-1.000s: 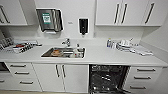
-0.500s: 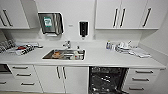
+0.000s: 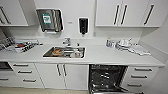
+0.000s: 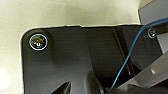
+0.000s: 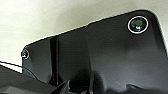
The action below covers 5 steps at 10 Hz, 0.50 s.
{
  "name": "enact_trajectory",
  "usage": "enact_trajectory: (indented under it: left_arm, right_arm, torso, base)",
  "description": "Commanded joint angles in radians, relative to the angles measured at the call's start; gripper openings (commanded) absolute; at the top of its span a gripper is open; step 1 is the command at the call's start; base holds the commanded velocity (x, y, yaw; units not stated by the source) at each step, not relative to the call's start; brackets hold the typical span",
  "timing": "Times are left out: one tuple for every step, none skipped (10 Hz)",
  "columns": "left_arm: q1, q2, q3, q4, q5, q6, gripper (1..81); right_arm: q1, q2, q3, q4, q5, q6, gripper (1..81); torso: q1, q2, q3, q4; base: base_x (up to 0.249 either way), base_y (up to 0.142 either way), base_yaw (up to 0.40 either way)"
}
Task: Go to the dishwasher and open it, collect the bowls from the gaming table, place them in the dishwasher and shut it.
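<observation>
Nearest, at the lower edge of the head view, the dishwasher stands open under the counter, its door dropped forward and its dark inside with wire racks showing. It sits between white double cupboard doors on one side and a stack of white drawers on the other. Above it runs the white counter, with a steel sink sunk into it (something orange-brown and other dishes lie in the basin, too blurred to name). A tap rises behind the sink. Toward the left end of the counter a dish rack holds assorted items; toward the right end lies a cluster of small bottles and pale things. On the wall behind hang a paper towel dispenser and a dark soap dispenser, with white wall cupboards on either side.

Both wrist views show the robot's own dark plate against a pale surface; whether either claw is spread or pressed together, I cannot tell.
</observation>
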Motion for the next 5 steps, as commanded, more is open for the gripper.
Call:
enact_trajectory:
  left_arm:
    - [-0.033,-0.005,0.003,-0.003,0.05,0.006,81.1]
    - [-0.033,-0.005,0.003,-0.001,0.05,0.007,81.1]
    - [-0.034,-0.005,0.003,0.0,0.05,0.007,81.1]
    - [-0.033,-0.004,0.003,0.002,0.05,0.007,81.1]
    - [-0.033,-0.002,0.003,0.002,0.05,0.009,81.1]
  right_arm:
    - [0.04,0.017,-0.027,-0.019,-0.044,-0.004,81.1]
    - [0.037,0.02,-0.027,-0.021,-0.044,-0.004,81.1]
    - [0.036,0.023,-0.025,-0.022,-0.044,-0.002,81.1]
    - [0.033,0.023,-0.025,-0.022,-0.044,-0.004,81.1]
    - [0.028,0.023,-0.028,-0.024,-0.044,-0.002,81.1]
  torso:
    - [-0.061,0.095,0.026,0.0]
    - [-0.083,0.129,0.063,0.0]
    - [-0.101,0.158,0.087,0.0]
    - [-0.122,0.191,0.112,0.0]
    - [-0.143,0.224,0.141,0.0]
  base:
    - [0.0,0.0,0.0]
    - [0.0,0.0,0.0]
    - [0.0,0.0,0.0]
    - [0.0,0.0,0.0]
    - [0.0,0.0,0.0]
